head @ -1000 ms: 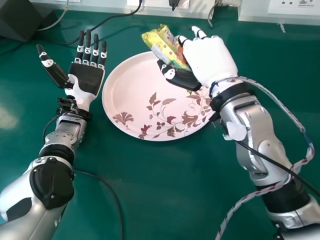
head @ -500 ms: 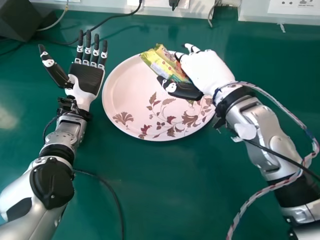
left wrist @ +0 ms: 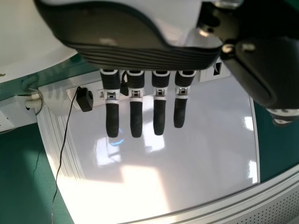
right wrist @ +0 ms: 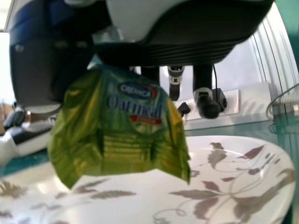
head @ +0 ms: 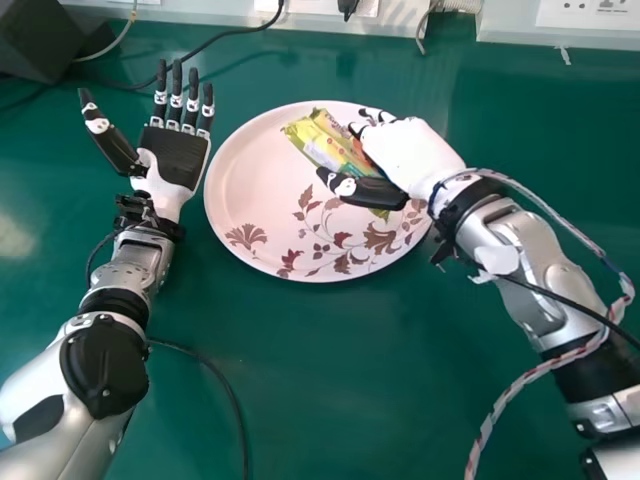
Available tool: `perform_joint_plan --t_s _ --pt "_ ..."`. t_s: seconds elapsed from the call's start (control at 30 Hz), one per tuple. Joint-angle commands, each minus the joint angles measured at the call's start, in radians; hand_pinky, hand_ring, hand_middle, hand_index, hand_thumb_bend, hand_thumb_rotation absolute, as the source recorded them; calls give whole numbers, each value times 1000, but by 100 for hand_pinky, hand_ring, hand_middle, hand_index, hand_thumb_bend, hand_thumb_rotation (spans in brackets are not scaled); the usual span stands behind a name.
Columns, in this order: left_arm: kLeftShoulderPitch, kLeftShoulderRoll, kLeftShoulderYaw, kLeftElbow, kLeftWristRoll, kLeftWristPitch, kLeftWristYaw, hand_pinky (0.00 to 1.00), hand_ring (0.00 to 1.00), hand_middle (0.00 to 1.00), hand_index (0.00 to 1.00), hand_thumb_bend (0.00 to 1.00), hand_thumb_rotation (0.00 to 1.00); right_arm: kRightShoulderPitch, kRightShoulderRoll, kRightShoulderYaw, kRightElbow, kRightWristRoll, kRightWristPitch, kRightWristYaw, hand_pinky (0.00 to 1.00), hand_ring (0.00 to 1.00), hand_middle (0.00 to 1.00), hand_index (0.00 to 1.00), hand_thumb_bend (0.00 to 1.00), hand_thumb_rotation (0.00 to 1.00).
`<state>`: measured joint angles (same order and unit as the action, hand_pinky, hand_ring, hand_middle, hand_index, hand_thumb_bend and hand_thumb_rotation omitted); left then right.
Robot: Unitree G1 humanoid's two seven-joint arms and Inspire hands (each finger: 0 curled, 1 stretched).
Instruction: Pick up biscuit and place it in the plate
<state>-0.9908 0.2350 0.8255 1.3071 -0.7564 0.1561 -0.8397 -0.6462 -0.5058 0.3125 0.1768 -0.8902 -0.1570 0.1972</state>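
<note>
Yellow-green crinkly plastic biscuit packet [head: 322,140] is over the upper right of the round pale pink plate with brown leaf print [head: 255,195], center of frame. White-and-black right hand [head: 408,155], right of center, is clamped on it: black thumb on the near side, fingers round the far side, back of hand up. That grip likely suits the soft wrapper, holding one end and leaving the rest free, so the packet can be let go without the palm in the way. Right wrist view has the packet hanging over the plate; can't tell if its lower edge touches. Plate sits flat on the green tabletop [head: 300,390], between both hands, probably so the right arm reaches it easily. White-and-black left hand [head: 173,158], upper left, is idle, palm up, fingers straight and apart, likely parked off the rim to stay clear. Next, probably lower slightly, then spread thumb and fingers; wrapper might cling or drag toward the rim.
</note>
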Motion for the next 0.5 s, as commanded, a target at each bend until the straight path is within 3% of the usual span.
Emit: perform_joint_plan --t_s 0.0,0.47 --pt "3 -2 -7 8 9 2 -10 62 72 78 82 96 37 -20 -8 21 8 -24 5 -15 7 20 27 48 50 2" --pt "2 -4 -6 6 8 0 0 65 74 78 78 94 38 -52 -15 103 1 -139 103 147 5 19 26 48 50 2"
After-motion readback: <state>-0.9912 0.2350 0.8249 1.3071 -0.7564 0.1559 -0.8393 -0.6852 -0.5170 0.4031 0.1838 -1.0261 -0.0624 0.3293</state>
